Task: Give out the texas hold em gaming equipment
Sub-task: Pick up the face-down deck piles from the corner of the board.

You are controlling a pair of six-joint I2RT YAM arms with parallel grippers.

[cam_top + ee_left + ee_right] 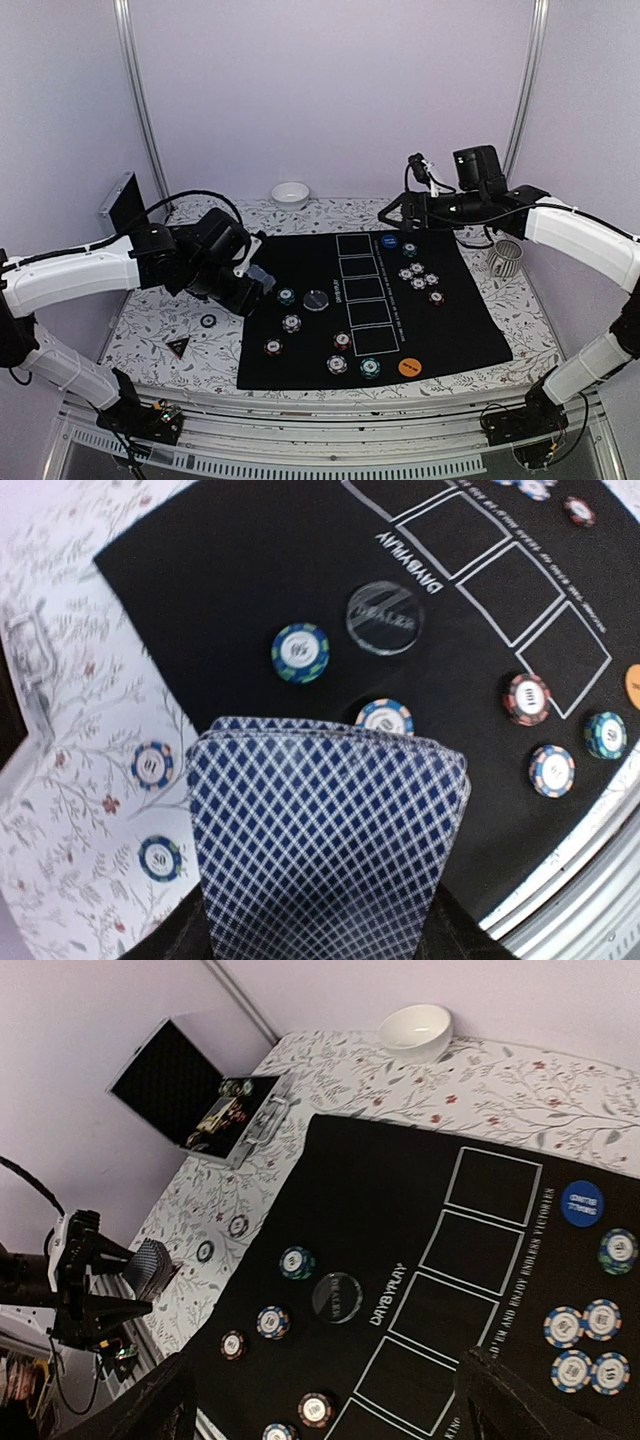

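Left gripper [243,283] grasping card deck [325,830] above black mat [300,250].
Hold deck level toward card boxes [363,290]; right gripper [325,1380] splayed, empty.

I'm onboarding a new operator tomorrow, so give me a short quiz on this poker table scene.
1. True or false: the left tool grips the playing cards.
2. The button lying by the near edge of the mat is: A orange, B pink, C white.
3. How many outlined boxes are printed on the mat?
Key: 1 true; 2 A; 3 five.
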